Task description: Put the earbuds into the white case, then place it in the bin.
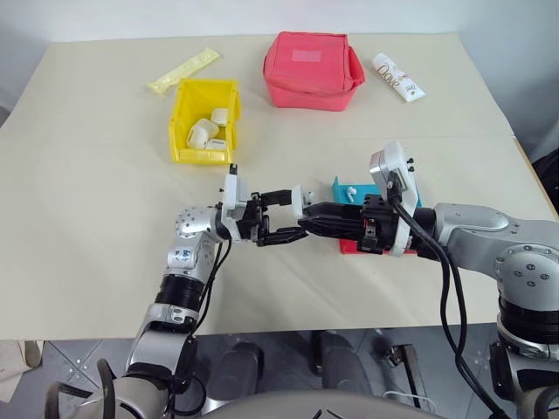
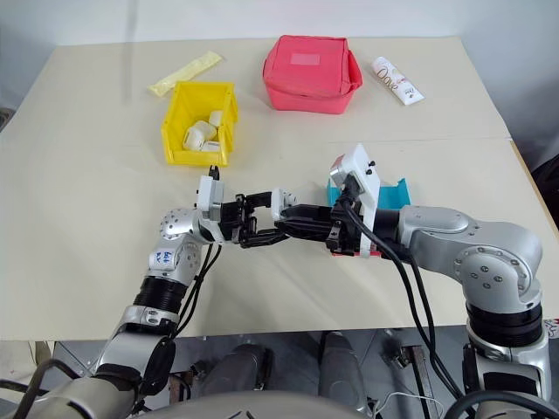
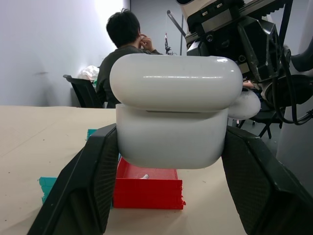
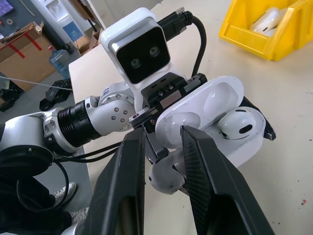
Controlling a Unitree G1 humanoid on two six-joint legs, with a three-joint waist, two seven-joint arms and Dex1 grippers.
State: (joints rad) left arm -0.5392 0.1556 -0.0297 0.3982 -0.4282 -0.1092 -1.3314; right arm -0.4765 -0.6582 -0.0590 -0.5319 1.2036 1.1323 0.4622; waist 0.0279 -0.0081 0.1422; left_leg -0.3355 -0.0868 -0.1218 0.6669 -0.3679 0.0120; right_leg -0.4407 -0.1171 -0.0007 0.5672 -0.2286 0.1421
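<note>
Midway across the beige table (image 1: 105, 218), at the centre of the head view, the two grippers meet above the tabletop. The left gripper (image 3: 166, 147) is clenched on the white case (image 3: 172, 110), its two black fingers (image 3: 90, 181) pressing the sides of the lower shell. The case is glossy white with rounded corners, and its hinged lid stands open. From the right wrist, the open case (image 4: 215, 117) shows two hollows in the lid; one earbud (image 4: 236, 123), a small shiny white piece with a dark spot, sits in the body. The right gripper (image 4: 161, 142) is closed on a second earbud (image 4: 167, 177), whose rounded white body shows between and just below the black fingers, right at the edge of the case.

Toward the upper left of the head view sits the yellow bin (image 1: 204, 120), open-topped, already holding several white cases (image 1: 203, 133). It lies well apart from the held case. Behind the right arm, right of centre, are a teal tray (image 1: 349, 188) and a red tray (image 3: 146, 188); a small white piece lies in each, too small to make out. At the top centre rests a pink pouch (image 1: 313, 68), with a white tube (image 1: 398, 77) to its right and a pale yellow packet (image 1: 183, 70) at the upper left. Through the left wrist view, a person (image 3: 122, 54) sits in the background with their back turned.
</note>
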